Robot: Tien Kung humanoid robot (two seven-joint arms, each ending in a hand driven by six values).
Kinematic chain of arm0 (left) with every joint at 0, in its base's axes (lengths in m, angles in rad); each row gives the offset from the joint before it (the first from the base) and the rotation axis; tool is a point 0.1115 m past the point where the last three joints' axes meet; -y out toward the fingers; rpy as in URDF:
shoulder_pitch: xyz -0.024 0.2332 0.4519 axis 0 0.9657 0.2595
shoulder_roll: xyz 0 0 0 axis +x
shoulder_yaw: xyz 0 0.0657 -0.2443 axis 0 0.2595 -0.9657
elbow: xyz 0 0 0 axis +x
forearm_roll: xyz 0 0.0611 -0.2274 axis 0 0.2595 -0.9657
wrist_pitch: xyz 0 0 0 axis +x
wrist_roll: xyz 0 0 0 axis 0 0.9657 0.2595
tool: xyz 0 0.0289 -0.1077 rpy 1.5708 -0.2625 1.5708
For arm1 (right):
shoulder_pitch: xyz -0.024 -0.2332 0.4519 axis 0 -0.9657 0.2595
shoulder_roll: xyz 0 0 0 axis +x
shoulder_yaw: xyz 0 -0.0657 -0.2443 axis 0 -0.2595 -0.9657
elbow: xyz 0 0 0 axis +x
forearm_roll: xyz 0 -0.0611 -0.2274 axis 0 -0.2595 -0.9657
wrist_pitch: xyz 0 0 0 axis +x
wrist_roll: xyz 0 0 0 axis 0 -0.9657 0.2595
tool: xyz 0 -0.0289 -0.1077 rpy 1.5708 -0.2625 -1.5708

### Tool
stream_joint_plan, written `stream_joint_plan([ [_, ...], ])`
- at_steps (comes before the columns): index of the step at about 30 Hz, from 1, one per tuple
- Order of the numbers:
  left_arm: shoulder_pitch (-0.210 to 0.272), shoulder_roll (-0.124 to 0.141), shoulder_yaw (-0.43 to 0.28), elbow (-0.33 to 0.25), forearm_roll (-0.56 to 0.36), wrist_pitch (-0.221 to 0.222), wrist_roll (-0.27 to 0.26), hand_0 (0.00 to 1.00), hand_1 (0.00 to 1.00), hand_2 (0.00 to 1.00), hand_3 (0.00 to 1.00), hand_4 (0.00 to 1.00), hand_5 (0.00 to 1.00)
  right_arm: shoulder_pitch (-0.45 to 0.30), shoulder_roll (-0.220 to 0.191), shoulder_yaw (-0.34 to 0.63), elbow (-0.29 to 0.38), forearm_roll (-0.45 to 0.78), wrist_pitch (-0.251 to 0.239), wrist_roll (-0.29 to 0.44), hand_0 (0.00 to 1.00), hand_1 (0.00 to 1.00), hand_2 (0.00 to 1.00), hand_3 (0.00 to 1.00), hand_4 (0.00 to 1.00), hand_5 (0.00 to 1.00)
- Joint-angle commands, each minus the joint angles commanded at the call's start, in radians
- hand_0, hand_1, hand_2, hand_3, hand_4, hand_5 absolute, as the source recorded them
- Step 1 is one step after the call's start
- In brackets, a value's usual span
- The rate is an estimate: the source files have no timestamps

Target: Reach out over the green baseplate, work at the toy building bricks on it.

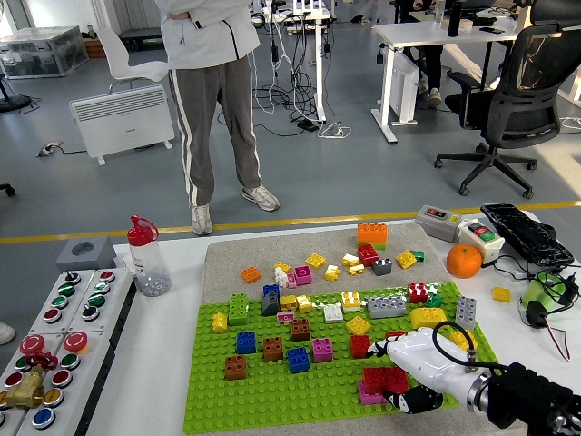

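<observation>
Head view. The right hand [419, 368], a glossy white shell on a black forearm, is shown low over the near right corner of the green baseplate [272, 386]. Its fingers are open and clear of a red brick [385, 378], which is seated on a pink brick [369, 394] at the fingertips; the thumb is seen below the stack, with no pinch on it. No left hand is seen.

The step in hand is judged to be the seating or the pulling-off of the red brick. The next move would call for a force straight along the stud axis, downward to lock or upward to free, with the baseplate kept from lifting.

The baseplate is a flat, rigid plastic sheet covered in regular studs, laid on a grey felt-like mat [290, 250] on the white counter [163, 363]. Beyond the fingertips, toward the far side, blocky hard-plastic bricks are scattered in blue, brown, yellow, grey and magenta; a taller green brick [238, 309] stands well to the left of the hand. Away to the far right of the hand, off the mat, a round orange [464, 261] is seen. A person stands beyond the far edge, with no hand near the counter.
</observation>
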Motion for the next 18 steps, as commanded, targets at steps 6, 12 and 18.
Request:
stream_joint_plan([
  [6, -0.003, 0.000, 0.000, 0.000, -0.001, 0.000, 0.000, 0.663, 0.612, 0.569, 0.455, 0.236, 0.998, -0.002, -0.002, 0.006, 0.008, 0.004, 0.009, -0.005, 0.587, 0.684, 0.787, 0.799, 0.708, 0.281],
  [12, -0.004, 0.001, 0.000, 0.000, -0.001, 0.000, 0.000, 0.664, 0.612, 0.569, 0.455, 0.236, 0.998, -0.008, -0.007, 0.017, 0.025, 0.002, 0.013, -0.011, 0.624, 0.710, 0.819, 0.821, 0.717, 0.280],
  [18, -0.004, 0.001, 0.000, 0.000, -0.002, -0.001, 0.000, 0.664, 0.612, 0.569, 0.455, 0.237, 0.998, -0.031, -0.019, 0.059, 0.075, -0.008, 0.018, -0.027, 0.735, 0.767, 0.856, 0.857, 0.730, 0.285],
])
